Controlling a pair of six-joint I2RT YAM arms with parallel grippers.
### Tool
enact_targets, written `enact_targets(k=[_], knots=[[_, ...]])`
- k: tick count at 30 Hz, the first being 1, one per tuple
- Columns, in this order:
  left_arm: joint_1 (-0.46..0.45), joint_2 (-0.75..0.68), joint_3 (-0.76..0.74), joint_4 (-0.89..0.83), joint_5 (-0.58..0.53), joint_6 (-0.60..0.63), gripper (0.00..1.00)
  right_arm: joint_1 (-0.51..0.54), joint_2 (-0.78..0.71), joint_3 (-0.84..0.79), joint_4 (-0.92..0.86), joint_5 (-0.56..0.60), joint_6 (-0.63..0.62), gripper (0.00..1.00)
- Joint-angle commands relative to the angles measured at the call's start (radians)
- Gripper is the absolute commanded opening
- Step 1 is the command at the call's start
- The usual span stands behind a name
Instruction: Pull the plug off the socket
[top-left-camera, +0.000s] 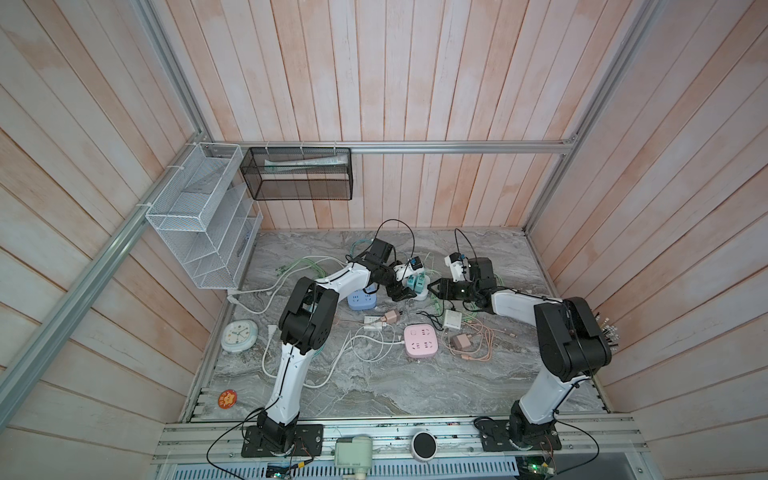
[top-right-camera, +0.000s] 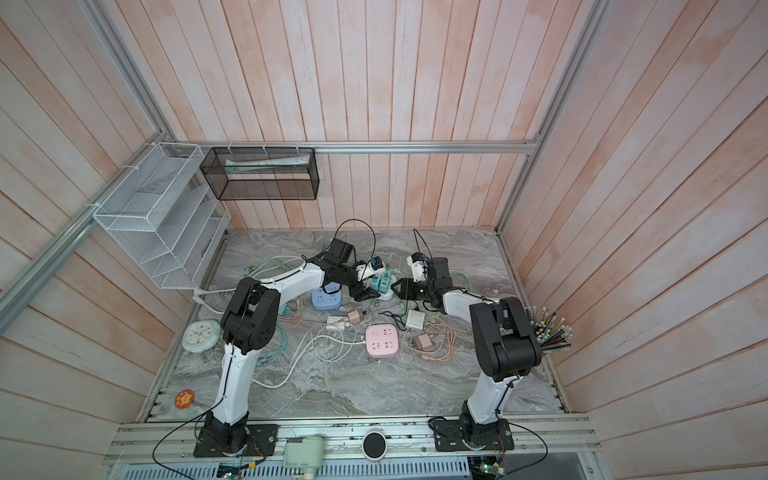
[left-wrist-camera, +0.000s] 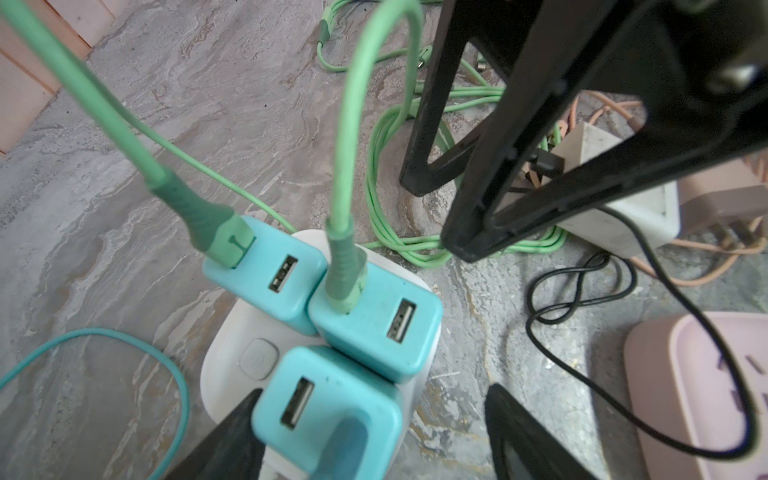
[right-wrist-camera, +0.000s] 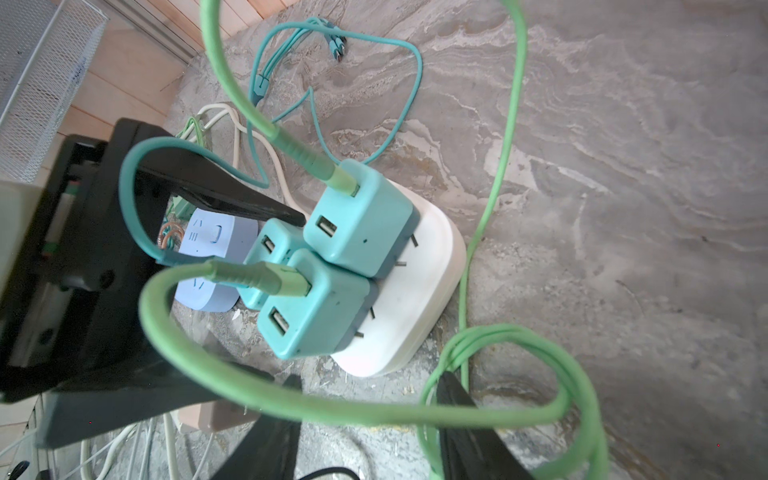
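- Plainly, nothing unplugged yet: three teal plugs (left-wrist-camera: 374, 320) seated upright and packed side by side on the white socket (left-wrist-camera: 232, 345), flat on the marble table (left-wrist-camera: 166, 124) between the two arms.
- Left gripper (left-wrist-camera: 374, 395): gapes wide, straddles the nearest plug (left-wrist-camera: 328, 415), one finger (left-wrist-camera: 232, 432) against its side and the other well clear; clamps nothing.
- Right gripper (right-wrist-camera: 370, 378): jaws apart, low, just beside the socket, nothing pinched; green cable (right-wrist-camera: 332, 411) loops across in front of its fingers, inside the jaws or not, cannot tell.
- Left to do, by this reading: close on a plug, steady the socket, pull straight off.
- From both wrists: the wide gap on one side of the straddled plug, plus its free USB port.
- Only from the right wrist: dark empty slots on the socket's face beside the plugs.
- In both top views: socket mostly hidden behind the grippers, jaw spacing unreadable.
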Motion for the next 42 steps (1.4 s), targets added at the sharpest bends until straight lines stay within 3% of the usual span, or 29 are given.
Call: enact_targets(k=[1,23,30,42], knots=[[-0.031,0.019,0.009,0.039,-0.024,0.002,0.81,0.0,0.02,0.036,-0.047,-0.001,-0.019,0.52],[-0.095,-0.035,-0.072,0.094,-0.169,-0.09,0.71,-0.013,0.038,0.033,-0.013,-0.022,0.006,0.5],[-0.073,-0.042,-0.073,0.097,-0.139,-0.08,0.59,-0.016,0.029,0.029,-0.024,-0.011,-0.001,0.5],[-0.066,-0.042,-0.067,0.049,-0.094,-0.041,0.58,-0.012,0.033,0.023,0.005,-0.072,0.005,0.51]])
